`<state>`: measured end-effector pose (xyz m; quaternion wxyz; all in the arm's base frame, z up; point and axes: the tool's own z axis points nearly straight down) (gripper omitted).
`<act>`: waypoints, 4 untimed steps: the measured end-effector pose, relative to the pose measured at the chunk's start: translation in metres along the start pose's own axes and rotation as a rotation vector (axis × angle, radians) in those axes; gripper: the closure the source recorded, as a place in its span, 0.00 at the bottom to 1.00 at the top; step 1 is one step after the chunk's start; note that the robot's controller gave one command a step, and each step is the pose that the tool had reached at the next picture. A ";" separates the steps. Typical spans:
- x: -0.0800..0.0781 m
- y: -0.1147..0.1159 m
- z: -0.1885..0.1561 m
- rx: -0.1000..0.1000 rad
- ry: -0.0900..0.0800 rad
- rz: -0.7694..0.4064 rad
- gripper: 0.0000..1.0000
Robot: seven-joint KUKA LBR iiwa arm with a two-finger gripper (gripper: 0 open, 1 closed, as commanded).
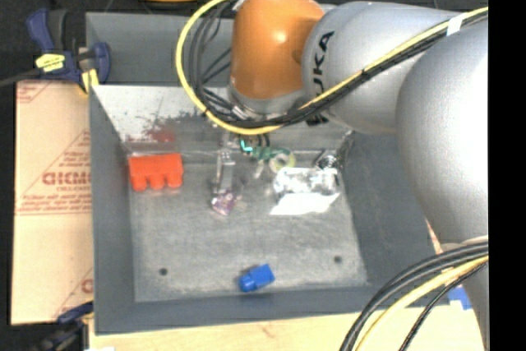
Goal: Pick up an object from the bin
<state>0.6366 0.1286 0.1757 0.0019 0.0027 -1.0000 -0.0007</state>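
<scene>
Camera view: we see the gripper (224,190) down in the bin (111,201), mid-floor, its tip right at a small purple clear piece (223,205) (touching or just above, can't tell). Released or clenched: we can't tell either. Orange block (154,172) sits to its left, white crumpled wrapper (306,191) to its right, blue block (256,278) by the near wall, well apart.

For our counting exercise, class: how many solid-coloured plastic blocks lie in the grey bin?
2. An orange block lies at the bin's left side; a blue block lies near its front edge. The arm covers the bin's back part, so more may be hidden.
</scene>
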 end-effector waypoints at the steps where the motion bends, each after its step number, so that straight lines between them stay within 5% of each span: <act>1: 0.024 -0.076 0.101 0.004 0.000 -0.159 0.00; 2: 0.022 -0.073 0.097 0.000 -0.008 -0.158 1.00; 3: 0.033 -0.067 -0.010 0.003 -0.016 -0.166 1.00; 4: 0.023 -0.068 -0.070 0.003 -0.017 -0.164 1.00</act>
